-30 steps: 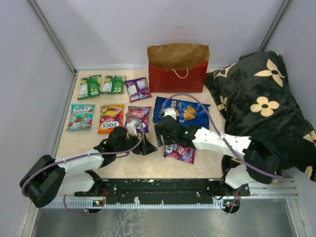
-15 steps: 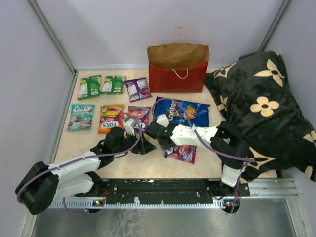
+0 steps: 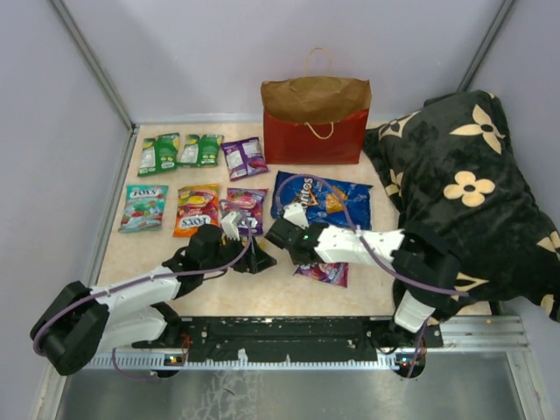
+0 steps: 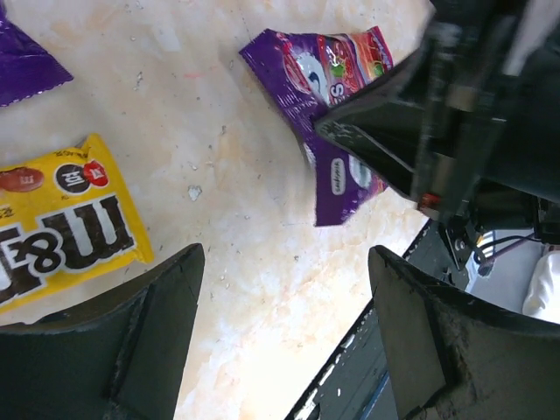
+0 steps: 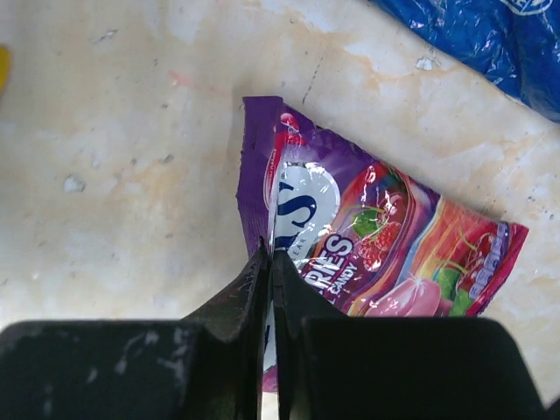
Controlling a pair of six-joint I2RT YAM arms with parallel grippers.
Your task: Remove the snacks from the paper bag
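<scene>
near the front of the tabletop [image 3: 219, 297], the right gripper [image 5: 269, 258] has its fingers pressed together over a purple packet [image 5: 385, 245], plain only in its wrist view. the left gripper [image 4: 284, 254] gapes wide beside a yellow packet [image 4: 61, 227] mostly hidden from above. only the top view shows the paper bag [image 3: 315, 118] upright at the back, other snacks [image 3: 197, 210] before it.

From above, the right arm [image 3: 367, 247] covers most of the purple packet [image 3: 325, 274] at 6 o'clock of the Doritos bag [image 3: 346, 203], and the paper bag's [image 3: 315, 122] inside is unseen. The left wrist view cuts off the yellow packet [image 4: 61, 223] at 9 o'clock. Whether the closed right gripper [image 5: 269, 255] pinches the purple packet cannot be told.
</scene>
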